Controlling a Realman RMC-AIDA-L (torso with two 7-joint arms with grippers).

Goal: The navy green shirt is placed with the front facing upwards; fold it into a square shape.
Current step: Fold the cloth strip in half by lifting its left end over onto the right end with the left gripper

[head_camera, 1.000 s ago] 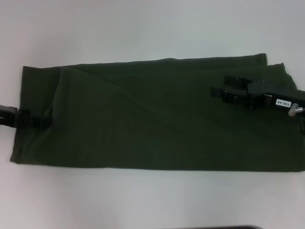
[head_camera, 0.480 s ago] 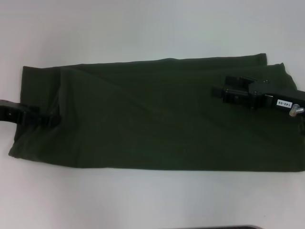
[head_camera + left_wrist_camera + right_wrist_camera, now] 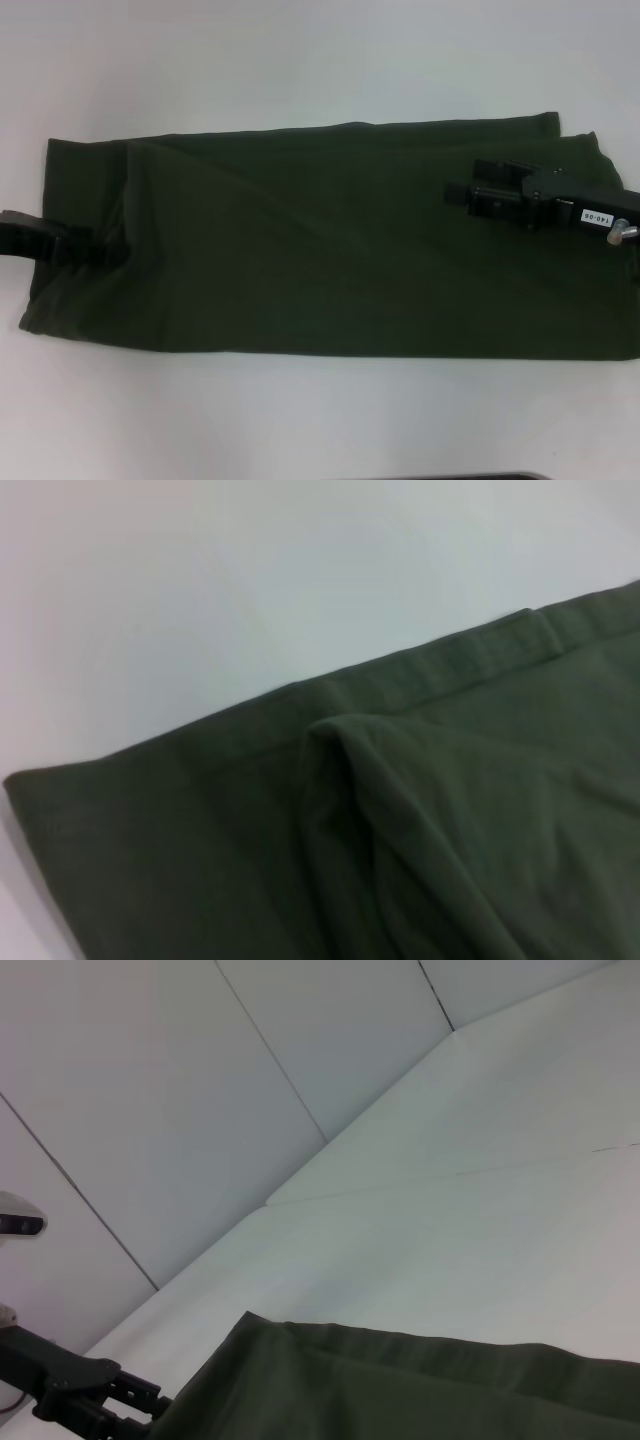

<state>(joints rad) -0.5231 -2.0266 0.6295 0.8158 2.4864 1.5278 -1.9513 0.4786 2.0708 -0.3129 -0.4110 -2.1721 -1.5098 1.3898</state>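
Observation:
The navy green shirt (image 3: 320,250) lies as one long dark band across the white table, its lettering and collar hidden. My left gripper (image 3: 108,250) reaches in over the band's left end, still open on the cloth there. The fabric puckers around it, and a raised ridge of shirt (image 3: 350,780) fills the left wrist view. My right gripper (image 3: 465,192) hovers over the right part of the band, pointing left, open with nothing between its fingers. The right wrist view looks along the shirt's edge (image 3: 400,1360) and catches the left gripper (image 3: 95,1400) far off.
The white table (image 3: 320,70) runs bare behind and in front of the shirt. A dark edge (image 3: 450,477) shows at the very front. Pale wall panels (image 3: 150,1110) stand beyond the table's far end.
My left gripper has slid rightward over the shirt's left end, and the lower left corner of the cloth has drawn in and up a little. The right gripper has stayed put.

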